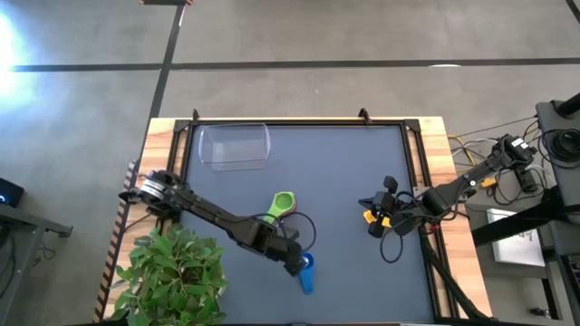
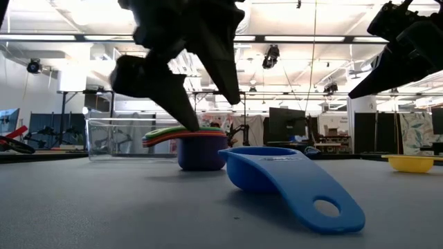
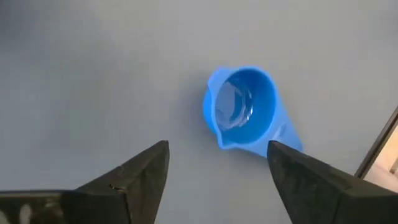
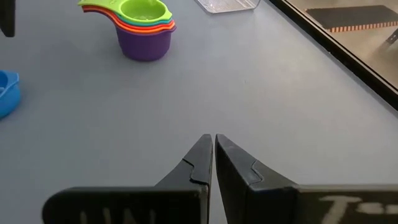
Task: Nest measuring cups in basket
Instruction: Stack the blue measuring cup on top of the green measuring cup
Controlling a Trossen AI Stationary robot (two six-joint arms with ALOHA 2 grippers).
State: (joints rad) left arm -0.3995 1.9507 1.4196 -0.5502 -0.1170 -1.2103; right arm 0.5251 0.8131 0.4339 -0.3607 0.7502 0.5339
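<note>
Progress: we judge the task about half done; several cups are nested, but none sits in the basket.
Basket (image 1: 235, 145): upper left of the high view, on the dark mat; we see nothing inside it.
Stack (image 4: 143, 28): purple cup at the bottom, with orange, red and green rims showing above it, green on top; in the high view it stands at mid-frame, well apart from the basket, just beside the left arm. We cannot tell whether a teal cup is among the layers.
Blue cup (image 3: 242, 107): alone on the mat, upright, lower centre of the high view; in the low view it fills the foreground, handle toward the camera.
Yellow cup (image 2: 411, 162): alone at the right edge of the low view; in the high view it lies under the right gripper, right of centre.
Left gripper (image 3: 217, 163): jaws spread wide, grasping nothing, hovering just short of the blue cup, which shows between and beyond the fingertips.
Right gripper (image 4: 213, 144): fingers pressed together, nothing between them, held above the mat near the yellow cup.
Remaining, in our judgement: add blue and yellow to the stack, then place the whole nest in the basket.
Step in hand, in our judgement: the left gripper lining up on the blue cup.
</note>
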